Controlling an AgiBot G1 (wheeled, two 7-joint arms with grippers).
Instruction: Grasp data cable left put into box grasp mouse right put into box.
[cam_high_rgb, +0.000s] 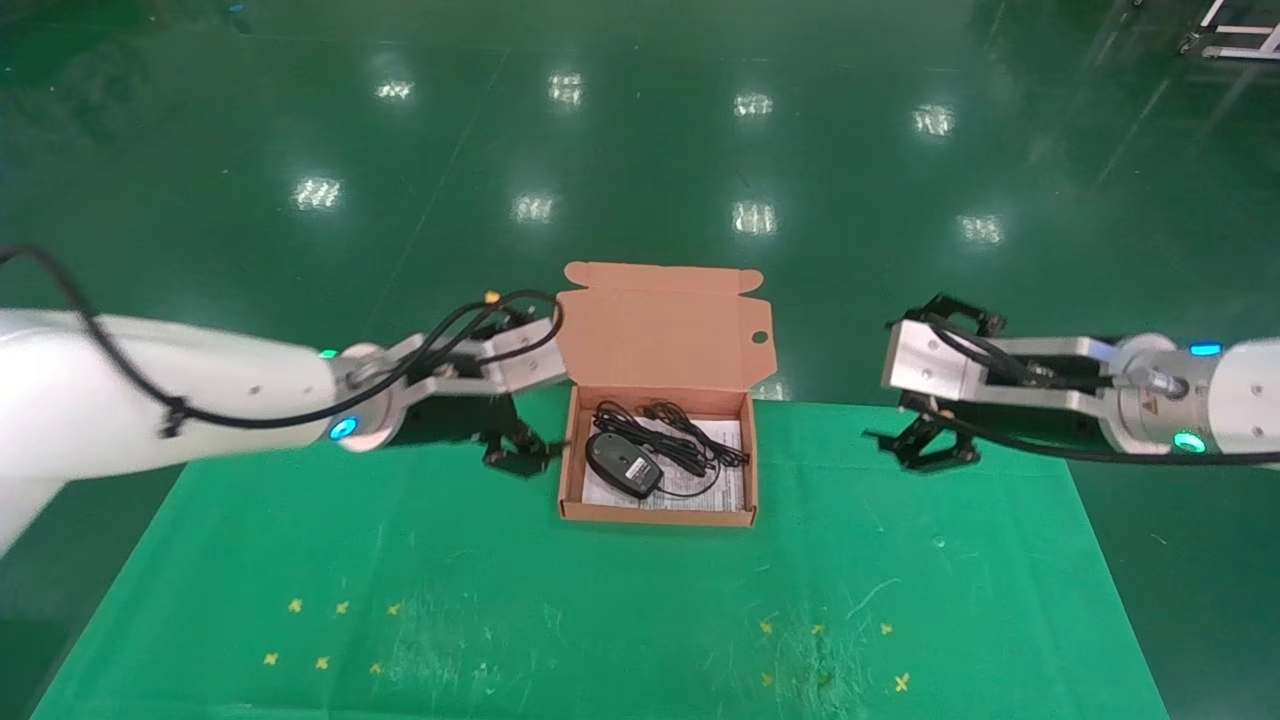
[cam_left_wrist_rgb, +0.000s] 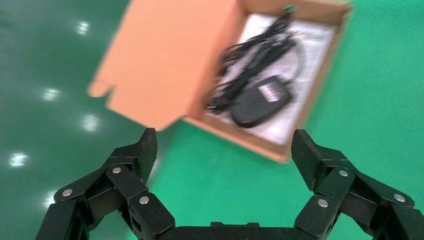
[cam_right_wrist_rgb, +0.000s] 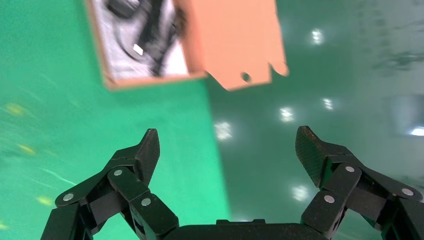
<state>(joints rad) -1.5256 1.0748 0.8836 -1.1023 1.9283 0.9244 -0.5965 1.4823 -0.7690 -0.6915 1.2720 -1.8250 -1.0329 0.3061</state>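
The salmon-orange box (cam_high_rgb: 572, 470) stands open at the back middle of the green table, its flap lid (cam_high_rgb: 660, 325) raised. The black mouse (cam_high_rgb: 622, 463) lies inside it, and the looped black data cable (cam_high_rgb: 680, 432) lies beside it on a white sheet. Both also show in the left wrist view, the mouse (cam_left_wrist_rgb: 262, 102) and the cable (cam_left_wrist_rgb: 255, 57). My left gripper (cam_high_rgb: 515, 455) is open and empty just left of the box. My right gripper (cam_high_rgb: 930, 445) is open and empty, well to the right of the box, over the table's back edge.
A green cloth (cam_high_rgb: 600, 600) covers the table, with small yellow cross marks at the front left (cam_high_rgb: 320, 630) and front right (cam_high_rgb: 830, 650). Shiny green floor (cam_high_rgb: 640, 150) lies beyond the back edge.
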